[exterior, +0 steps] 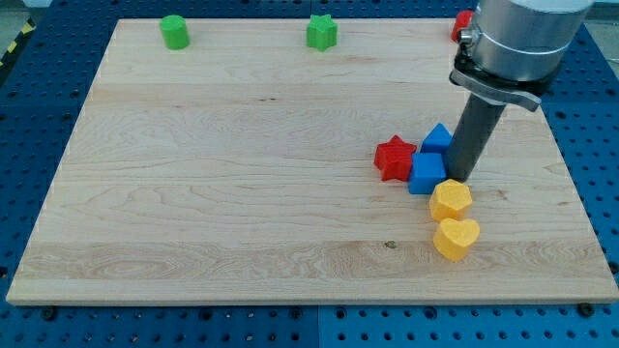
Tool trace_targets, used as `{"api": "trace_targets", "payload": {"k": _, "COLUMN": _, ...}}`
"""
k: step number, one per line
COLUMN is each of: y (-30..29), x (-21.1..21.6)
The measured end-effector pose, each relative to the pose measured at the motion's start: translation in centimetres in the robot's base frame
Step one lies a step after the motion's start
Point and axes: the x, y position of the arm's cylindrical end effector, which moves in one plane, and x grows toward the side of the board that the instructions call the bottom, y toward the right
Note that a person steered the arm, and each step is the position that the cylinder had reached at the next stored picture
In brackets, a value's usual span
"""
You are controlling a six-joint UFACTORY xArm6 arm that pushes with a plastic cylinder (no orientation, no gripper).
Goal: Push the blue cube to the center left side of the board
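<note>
The blue cube lies right of the board's middle, touching a red star on its left. A second blue block, a pointed shape, sits just above the cube. My tip stands right against the cube's right side, below the pointed blue block. The rod rises from there to the arm's grey end at the view's top right.
A yellow hexagon and a yellow heart lie just below my tip. A green cylinder and a green star sit along the top edge. A red block is half hidden behind the arm at top right.
</note>
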Motion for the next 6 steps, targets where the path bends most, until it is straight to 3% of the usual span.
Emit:
{"api": "trace_targets", "payload": {"k": 4, "y": -8.7, "x": 0.0}}
{"api": "trace_targets", "payload": {"k": 6, "y": -9.1, "x": 2.2}}
